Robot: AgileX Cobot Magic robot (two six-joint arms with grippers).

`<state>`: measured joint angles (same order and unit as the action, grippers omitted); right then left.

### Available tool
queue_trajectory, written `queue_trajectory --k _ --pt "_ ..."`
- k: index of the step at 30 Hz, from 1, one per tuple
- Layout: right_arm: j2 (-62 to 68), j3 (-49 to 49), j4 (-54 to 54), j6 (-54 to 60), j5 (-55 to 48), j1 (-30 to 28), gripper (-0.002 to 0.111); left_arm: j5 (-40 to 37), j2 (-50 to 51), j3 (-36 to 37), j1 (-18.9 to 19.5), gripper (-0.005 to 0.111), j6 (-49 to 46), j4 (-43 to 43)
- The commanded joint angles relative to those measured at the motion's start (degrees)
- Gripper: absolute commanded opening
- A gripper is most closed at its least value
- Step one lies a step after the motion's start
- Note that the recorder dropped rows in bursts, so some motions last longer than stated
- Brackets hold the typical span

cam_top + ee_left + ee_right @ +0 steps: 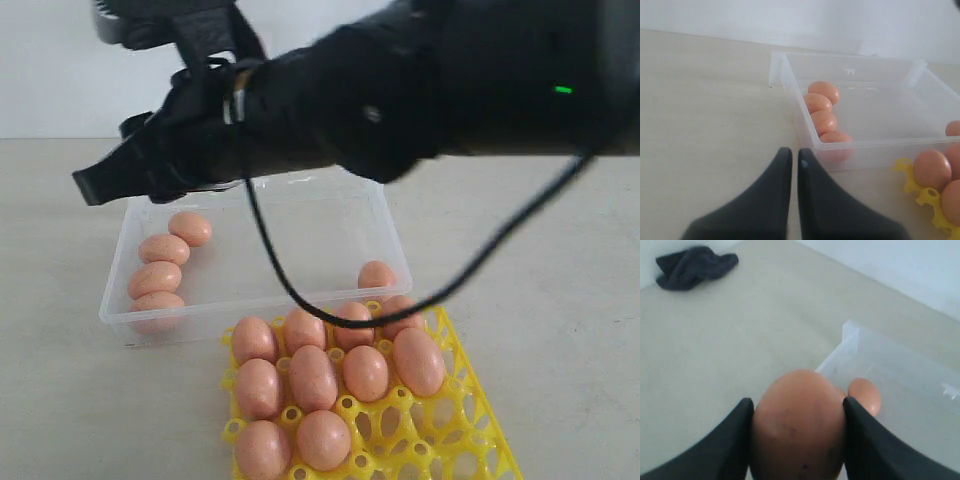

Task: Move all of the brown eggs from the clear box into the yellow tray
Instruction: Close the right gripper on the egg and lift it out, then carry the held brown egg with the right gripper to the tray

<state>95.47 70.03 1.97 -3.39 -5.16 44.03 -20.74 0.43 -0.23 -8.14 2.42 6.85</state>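
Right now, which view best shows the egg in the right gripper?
Right wrist view: the egg sits large and close in the right gripper. Exterior: the arm hides it. Left wrist: not in view.

Soft even light, blurred near foreground

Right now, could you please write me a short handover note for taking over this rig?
Left gripper: shut, empty, over the table beside the clear box.
Right gripper: shut on one brown egg, raised near a corner of the box.
Done: about ten eggs sit in the yellow tray.
Left: place the held egg, then move the four eggs along one box wall and a fifth at the tray-side corner.
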Motion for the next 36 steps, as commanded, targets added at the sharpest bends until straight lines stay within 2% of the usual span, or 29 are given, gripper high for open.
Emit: queue_trajectory --k 1,9,13,17,23,32,36 --pt "-13.4 -13.9 -1.1 -0.3 8.7 -3.1 0.0 0.4 0.2 0.2 -0.1 0.004 -0.2 -0.2" --pt "-24.9 -29.5 2.7 -1.2 16.0 -4.7 0.0 0.4 0.2 0.2 -0.1 0.004 -0.2 -0.2" --pt "-24.7 -38.3 8.7 -1.0 23.9 -4.7 0.0 0.4 0.2 0.2 -0.1 0.004 -0.2 -0.2" --pt "-21.5 -44.7 10.5 -1.0 26.4 -4.7 0.0 0.4 0.2 0.2 -0.1 0.004 -0.2 -0.2" --pt "-18.7 -46.7 10.4 -1.0 27.2 -4.7 0.0 0.4 0.2 0.2 -0.1 0.004 -0.2 -0.2" --pt "-12.9 -46.7 10.2 1.4 35.5 -6.4 0.0 0.4 0.2 0.2 -0.1 0.004 -0.2 -0.2" --pt "-10.9 -46.7 9.0 -2.7 37.9 -6.9 0.0 0.4 0.2 0.2 -0.1 0.004 -0.2 -0.2"
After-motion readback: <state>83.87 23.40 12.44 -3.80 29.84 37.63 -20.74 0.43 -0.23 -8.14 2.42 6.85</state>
